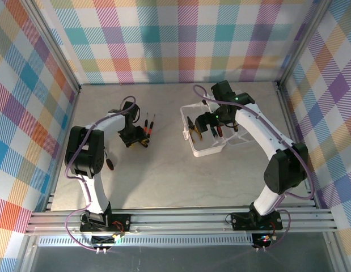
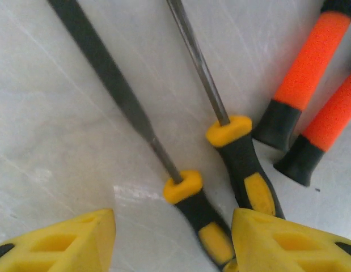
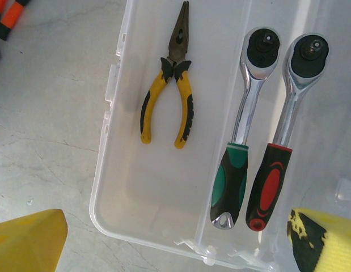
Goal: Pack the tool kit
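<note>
**Left gripper** [image 2: 172, 243]: yellow fingers [image 2: 62, 246] apart, in the lower corners of the left wrist frame, low over the table [image 2: 62, 113]. In the overhead view it sits left of centre [image 1: 136, 140].
- Between the fingers: the handle ends of two yellow-and-black tools.
  - Flat-bladed tool [image 2: 182, 187], blade running to the upper left.
  - Round-shafted tool [image 2: 229, 130], shaft running to top centre.
- The lower-left finger stands clear of both. The lower-right finger overlaps the handles; contact cannot be told.
- Upper right of that frame, just beside the round-shafted tool: first orange-handled screwdriver [image 2: 311, 62] and second orange-handled screwdriver [image 2: 334, 110], side by side on the table.

**Right gripper** [image 3: 175, 232]: fingers [image 3: 28, 241] wide apart, nothing between them, hovering above the case. In the overhead view it sits right of centre [image 1: 202, 127].
- Case [image 3: 104, 170]: translucent white, open, lying flat on the table; right of centre in the overhead view [image 1: 189, 143].
- Contents, left part: yellow-handled pliers [image 3: 176, 67], jaws toward the top of the frame.
- Contents, right of a moulded ridge: green-handled ratchet [image 3: 243, 122] and red-handled ratchet [image 3: 284, 122], parallel, heads up. Whether this part is tray or lid cannot be told.

**Surround:** plaid walls [image 1: 175, 39] on three sides of the table.
</note>
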You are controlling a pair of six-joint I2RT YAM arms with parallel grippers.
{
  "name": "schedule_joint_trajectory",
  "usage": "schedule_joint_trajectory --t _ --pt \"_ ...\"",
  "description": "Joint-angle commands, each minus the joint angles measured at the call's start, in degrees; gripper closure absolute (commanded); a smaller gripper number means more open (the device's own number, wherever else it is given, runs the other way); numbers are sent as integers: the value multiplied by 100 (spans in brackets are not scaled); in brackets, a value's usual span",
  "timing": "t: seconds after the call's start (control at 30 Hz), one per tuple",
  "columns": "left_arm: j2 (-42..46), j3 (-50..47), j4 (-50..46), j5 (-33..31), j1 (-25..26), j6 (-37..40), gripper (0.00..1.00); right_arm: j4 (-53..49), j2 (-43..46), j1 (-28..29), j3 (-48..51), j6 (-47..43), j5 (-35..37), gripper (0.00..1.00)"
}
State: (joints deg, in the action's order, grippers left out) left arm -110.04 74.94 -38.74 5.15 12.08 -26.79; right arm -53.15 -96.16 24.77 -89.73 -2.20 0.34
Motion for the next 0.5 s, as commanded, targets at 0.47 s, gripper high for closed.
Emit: schedule_joint_trajectory --t 0.47 --pt "-281 70 8 -192 -35 86 69 -214 363 1 131 -62 150 1"
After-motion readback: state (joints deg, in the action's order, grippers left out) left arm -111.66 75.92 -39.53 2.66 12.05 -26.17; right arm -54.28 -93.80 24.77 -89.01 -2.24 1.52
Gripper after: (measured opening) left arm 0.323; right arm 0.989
